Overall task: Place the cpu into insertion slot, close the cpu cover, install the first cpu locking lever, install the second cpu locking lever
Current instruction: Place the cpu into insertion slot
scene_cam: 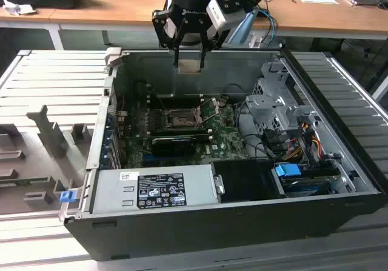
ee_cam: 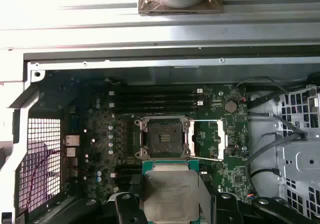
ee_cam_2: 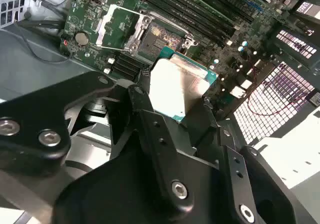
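My gripper (scene_cam: 191, 63) hangs over the far wall of the open computer case, shut on the cpu (scene_cam: 191, 67), a pale square plate. In both wrist views the cpu (ee_cam: 172, 190) (ee_cam_2: 176, 83) sits between the black fingers (ee_cam: 126, 210), well above the board. The insertion slot (scene_cam: 181, 120) (ee_cam: 164, 136) (ee_cam_2: 159, 37) lies open and dark on the green board, below and nearer the camera than the gripper in the exterior view. The cpu cover (ee_cam: 207, 140) (ee_cam_2: 117, 27) is swung open beside the slot. A thin lever (scene_cam: 212, 106) stands raised next to it.
A long black card (scene_cam: 174, 142) lies just in front of the slot. Memory sticks (ee_cam: 155, 101) run behind it. A grey power supply (scene_cam: 154, 189) fills the case's near side, and a drive cage (scene_cam: 279, 107) with cables is on the exterior view's right.
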`<state>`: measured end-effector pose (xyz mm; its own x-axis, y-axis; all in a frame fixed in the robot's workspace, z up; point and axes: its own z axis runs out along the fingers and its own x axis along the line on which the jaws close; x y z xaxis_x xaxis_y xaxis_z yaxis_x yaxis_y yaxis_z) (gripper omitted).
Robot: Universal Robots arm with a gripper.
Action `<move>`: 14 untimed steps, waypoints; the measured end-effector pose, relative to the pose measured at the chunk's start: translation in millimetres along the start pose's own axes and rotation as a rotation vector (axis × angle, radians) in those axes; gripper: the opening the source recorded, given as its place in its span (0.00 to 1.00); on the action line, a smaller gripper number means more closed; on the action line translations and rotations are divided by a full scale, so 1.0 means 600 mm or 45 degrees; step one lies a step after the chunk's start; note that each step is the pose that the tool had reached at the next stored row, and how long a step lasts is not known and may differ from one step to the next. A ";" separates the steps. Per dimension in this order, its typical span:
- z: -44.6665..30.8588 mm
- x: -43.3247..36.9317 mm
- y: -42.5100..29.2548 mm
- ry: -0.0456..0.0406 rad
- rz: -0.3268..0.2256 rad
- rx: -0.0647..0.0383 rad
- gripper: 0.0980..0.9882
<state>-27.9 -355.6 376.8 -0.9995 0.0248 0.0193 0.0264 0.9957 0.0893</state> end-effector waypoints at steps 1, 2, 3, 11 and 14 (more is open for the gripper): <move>0.000 0.000 0.000 0.000 0.000 0.000 0.48; 0.000 0.000 0.000 0.000 0.002 0.000 0.48; 0.000 0.000 0.000 -0.001 0.007 0.000 0.48; 0.000 0.002 0.000 -0.004 0.046 -0.001 0.48; 0.000 0.002 0.000 -0.009 0.098 -0.002 0.48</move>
<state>-29.1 -355.6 376.7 -0.9946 0.1019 0.0194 0.1032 0.9906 0.0894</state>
